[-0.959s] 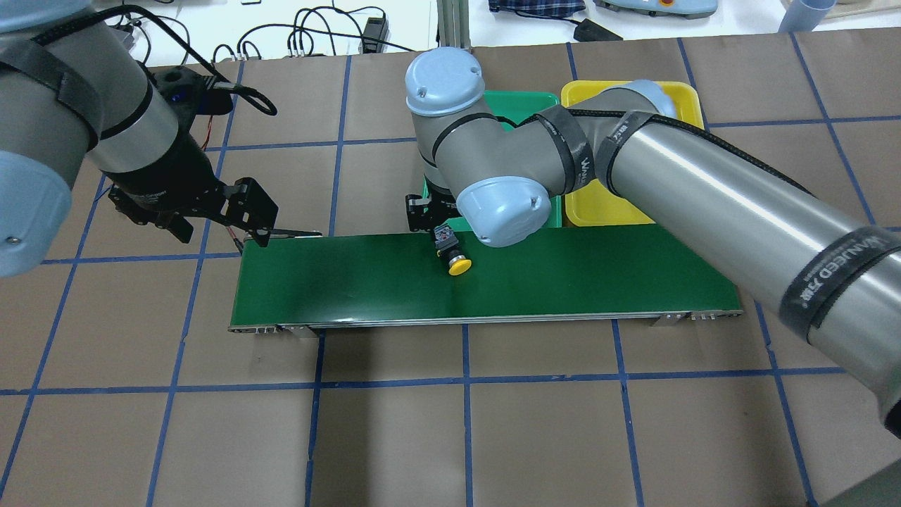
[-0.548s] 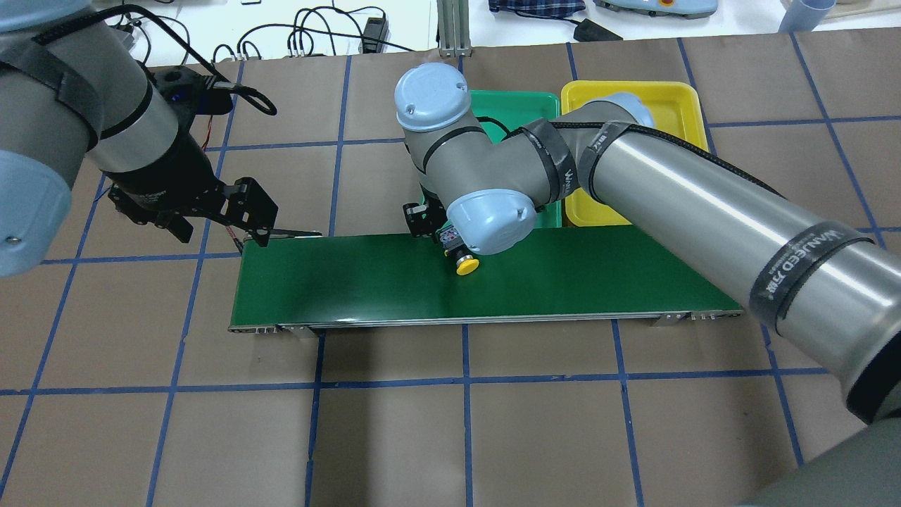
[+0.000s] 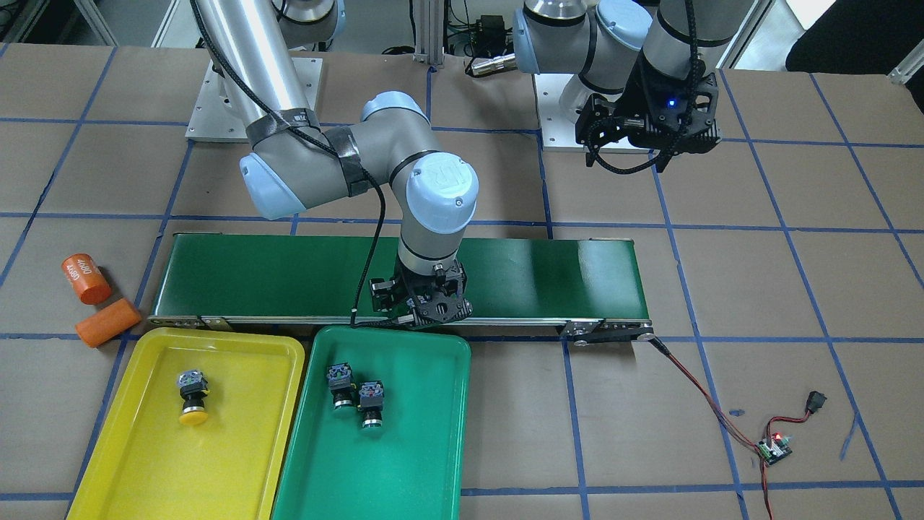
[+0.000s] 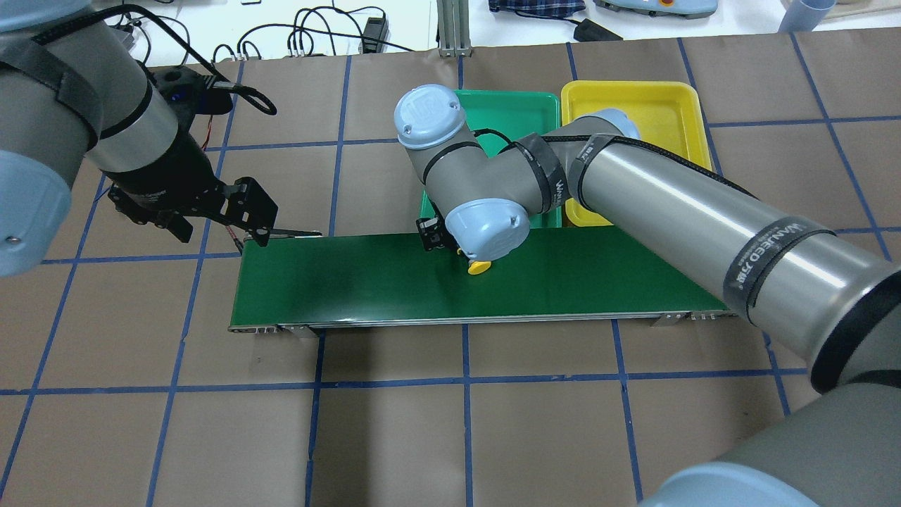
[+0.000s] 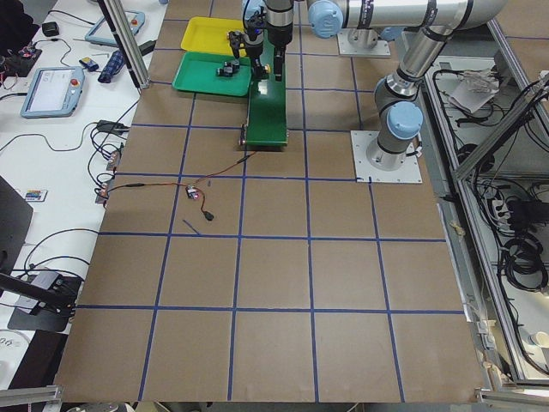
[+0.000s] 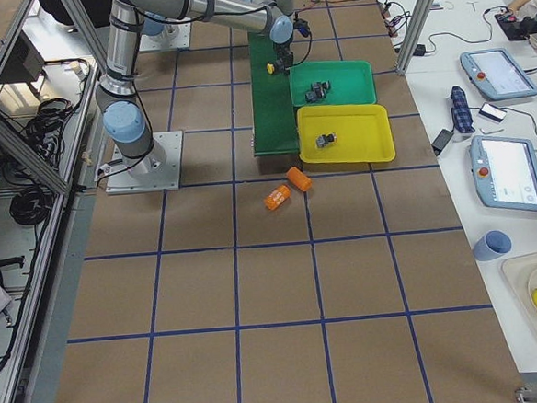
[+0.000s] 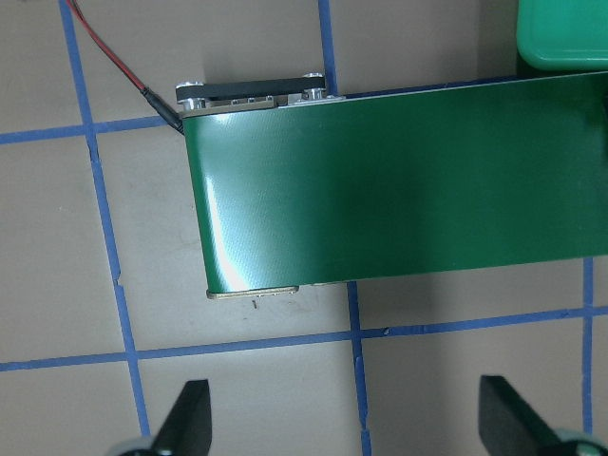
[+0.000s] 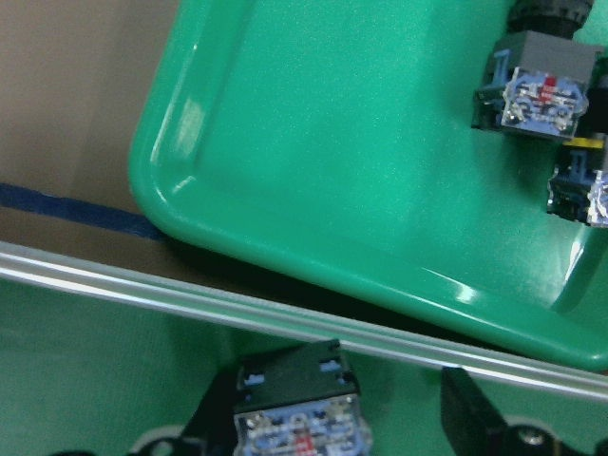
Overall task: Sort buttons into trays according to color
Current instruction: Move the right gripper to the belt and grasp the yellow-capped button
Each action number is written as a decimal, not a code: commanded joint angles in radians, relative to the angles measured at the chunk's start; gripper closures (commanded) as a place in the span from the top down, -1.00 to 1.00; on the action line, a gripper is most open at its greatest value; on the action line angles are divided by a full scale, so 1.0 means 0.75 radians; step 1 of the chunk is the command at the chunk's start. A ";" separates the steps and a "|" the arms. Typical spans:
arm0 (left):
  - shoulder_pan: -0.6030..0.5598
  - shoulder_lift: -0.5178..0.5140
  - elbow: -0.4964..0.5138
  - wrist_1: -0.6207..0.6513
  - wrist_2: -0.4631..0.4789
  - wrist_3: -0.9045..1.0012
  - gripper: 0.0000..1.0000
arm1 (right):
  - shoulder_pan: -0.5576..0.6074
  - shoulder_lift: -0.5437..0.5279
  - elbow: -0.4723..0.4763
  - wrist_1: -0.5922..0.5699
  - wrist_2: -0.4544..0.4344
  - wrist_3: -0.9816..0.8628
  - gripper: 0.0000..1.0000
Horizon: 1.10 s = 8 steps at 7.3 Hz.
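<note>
A yellow-capped button point(image 4: 480, 267) lies on its side on the conveyor belt point(image 4: 352, 282), near the belt's far edge. My right gripper point(image 4: 450, 243) is low over it and open. In the right wrist view its fingers point(image 8: 470, 418) straddle the button's contact block point(image 8: 296, 408), with a gap on one side. The yellow tray point(image 3: 108, 448) holds one yellow button point(image 3: 193, 396). The green tray point(image 3: 404, 462) holds two buttons point(image 3: 341, 384) point(image 3: 372, 403) side by side. My left gripper point(image 7: 347, 423) hangs open and empty beyond the belt's left end.
Two orange cylinders point(image 3: 86, 278) point(image 3: 108, 321) lie on the table off the belt's end, beside the yellow tray. A red wire runs from the belt's other end to a small circuit board point(image 3: 774, 448). Both trays sit right against the belt's far edge.
The yellow button has travelled rightward along the belt. My right arm has swung with it and brought the gripper down around it. The left arm has not moved.
</note>
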 commanded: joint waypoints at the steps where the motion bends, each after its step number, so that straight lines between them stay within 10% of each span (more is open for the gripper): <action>1: 0.000 0.000 0.000 0.001 0.000 0.000 1.00 | -0.001 -0.036 0.001 0.080 -0.001 -0.001 -0.44; 3: 0.000 0.000 0.000 -0.001 0.000 0.000 1.00 | -0.007 -0.112 -0.003 0.160 0.005 -0.001 -1.00; 8: 0.000 0.002 0.000 -0.001 0.000 0.000 1.00 | -0.235 -0.232 -0.014 0.215 -0.015 -0.296 -1.00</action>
